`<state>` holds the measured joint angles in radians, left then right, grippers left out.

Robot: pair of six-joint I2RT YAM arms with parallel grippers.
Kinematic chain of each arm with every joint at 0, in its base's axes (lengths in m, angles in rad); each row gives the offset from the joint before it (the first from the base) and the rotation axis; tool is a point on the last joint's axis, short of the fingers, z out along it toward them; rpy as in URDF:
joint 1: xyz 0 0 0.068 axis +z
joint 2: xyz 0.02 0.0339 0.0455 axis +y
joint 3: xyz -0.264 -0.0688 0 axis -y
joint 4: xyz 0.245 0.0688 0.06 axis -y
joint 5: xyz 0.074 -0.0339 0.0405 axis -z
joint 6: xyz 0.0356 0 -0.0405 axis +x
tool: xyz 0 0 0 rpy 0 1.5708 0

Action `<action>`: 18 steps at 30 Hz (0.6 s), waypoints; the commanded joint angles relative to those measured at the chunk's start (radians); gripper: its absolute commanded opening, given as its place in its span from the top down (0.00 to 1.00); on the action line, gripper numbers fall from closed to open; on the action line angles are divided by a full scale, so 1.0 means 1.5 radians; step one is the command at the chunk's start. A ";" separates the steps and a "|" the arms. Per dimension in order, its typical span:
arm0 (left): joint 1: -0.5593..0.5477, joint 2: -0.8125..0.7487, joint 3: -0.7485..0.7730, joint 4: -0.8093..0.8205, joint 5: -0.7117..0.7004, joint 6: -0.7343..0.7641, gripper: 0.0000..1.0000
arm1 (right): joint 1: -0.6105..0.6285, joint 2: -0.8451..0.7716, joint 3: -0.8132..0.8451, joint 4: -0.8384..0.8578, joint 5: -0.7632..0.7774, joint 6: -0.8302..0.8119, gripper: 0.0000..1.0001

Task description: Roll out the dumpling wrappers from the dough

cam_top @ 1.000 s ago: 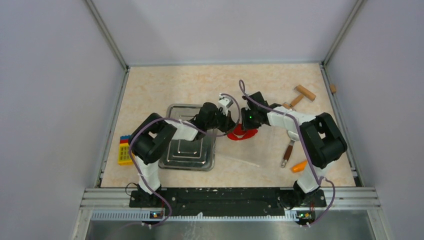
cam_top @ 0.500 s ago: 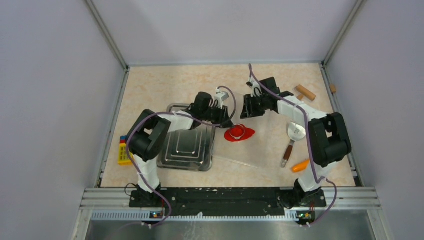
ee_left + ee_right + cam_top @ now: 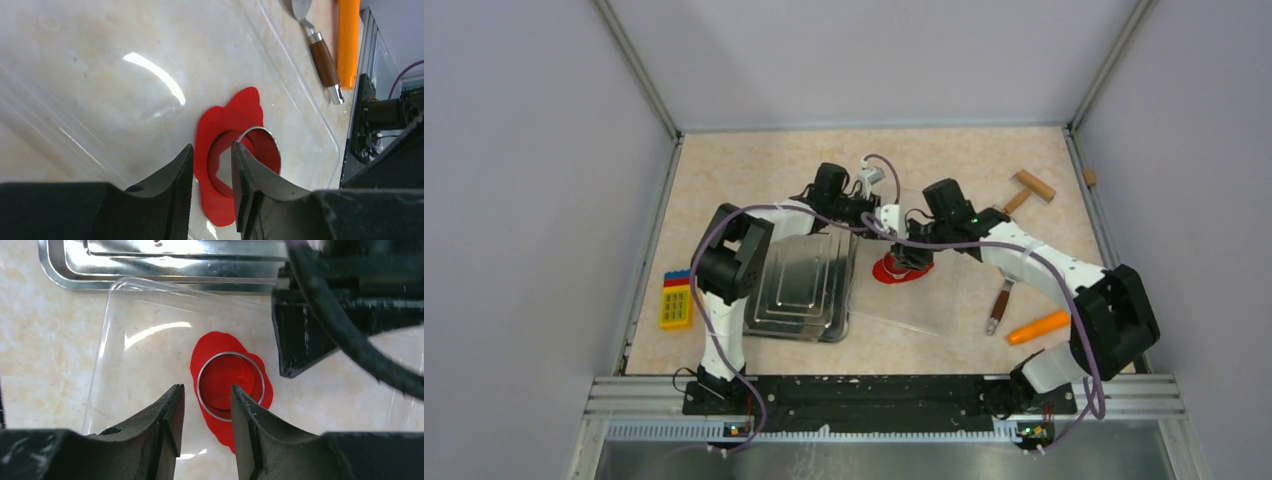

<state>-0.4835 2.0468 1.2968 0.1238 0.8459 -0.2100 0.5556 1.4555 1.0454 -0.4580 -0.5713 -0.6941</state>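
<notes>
The dough point(image 3: 902, 268) is a thin irregular red sheet on a clear plastic sheet point(image 3: 944, 300). A metal ring cutter point(image 3: 230, 385) stands on it. Inside the ring the right wrist view shows a round red disc, the dumpling wrapper point(image 3: 227, 377). In the left wrist view the ring's shiny side mirrors the dough point(image 3: 212, 200) and the table. My left gripper point(image 3: 212, 147) point(image 3: 892, 222) is open and empty just behind the dough. My right gripper point(image 3: 206, 389) point(image 3: 914, 250) is open and empty, its fingers beside the ring's near edge.
A metal tray point(image 3: 799, 300) lies left of the dough and also shows in the right wrist view point(image 3: 150, 260). A wooden-handled spatula point(image 3: 1001, 300), an orange carrot point(image 3: 1038, 326) and a wooden roller point(image 3: 1032, 185) lie to the right. A yellow toy block point(image 3: 674, 300) sits far left.
Half a second ago both grippers were lifted back behind the dough. Now only the right has come back over it, the right arm stretched further left and hiding the spatula's blade.
</notes>
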 commanded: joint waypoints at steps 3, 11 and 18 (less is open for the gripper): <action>-0.005 0.031 0.029 -0.033 0.055 0.044 0.64 | 0.041 0.053 0.004 0.017 0.051 -0.176 0.59; -0.011 0.038 0.034 -0.027 0.079 0.035 0.64 | 0.054 0.107 0.016 -0.011 0.076 -0.226 0.59; -0.020 0.047 0.039 -0.024 0.094 0.033 0.65 | 0.058 0.135 0.027 -0.022 0.080 -0.235 0.65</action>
<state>-0.5011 2.1036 1.3159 0.0639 0.9382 -0.1761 0.6243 1.6352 1.0382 -0.4843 -0.4408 -1.0092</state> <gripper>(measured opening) 0.350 0.368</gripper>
